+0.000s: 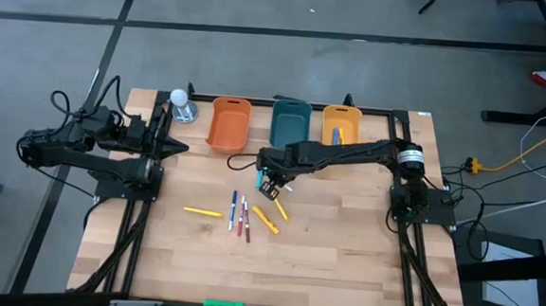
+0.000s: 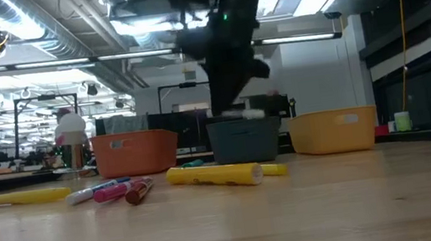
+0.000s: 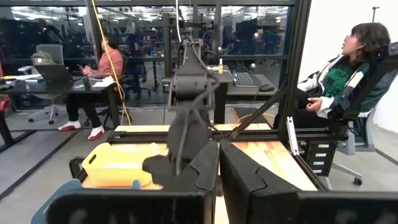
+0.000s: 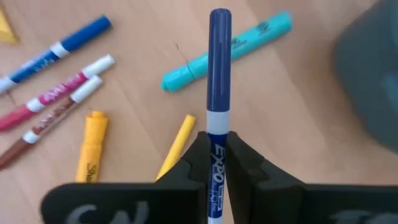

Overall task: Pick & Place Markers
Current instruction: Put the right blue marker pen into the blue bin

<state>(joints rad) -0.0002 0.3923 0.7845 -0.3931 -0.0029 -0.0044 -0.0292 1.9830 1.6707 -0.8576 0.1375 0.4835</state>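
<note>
High view: right gripper reached out over mid-bench, just in front of the teal bin. Left gripper parked at the bench's left rear, near the orange bin. Yellow bin on the right of the row, two markers inside. Loose markers scattered on the bench below the right gripper: yellow, blue, red and white-bodied.

Low view: right arm hanging above the teal bin. Yellow marker lying nearest the camera, red and blue ones beside it. Orange bin and yellow bin behind.

Left wrist view: left fingers pressed together, nothing between them. Yellow bin beyond. Two seated persons in the room.

Right wrist view: right fingers pinching a blue marker, lifted clear of the bench, its cap pointing away from the wrist. Teal marker, two yellow markers, a blue-and-white and two reddish ones lying on the bench beneath.
</note>
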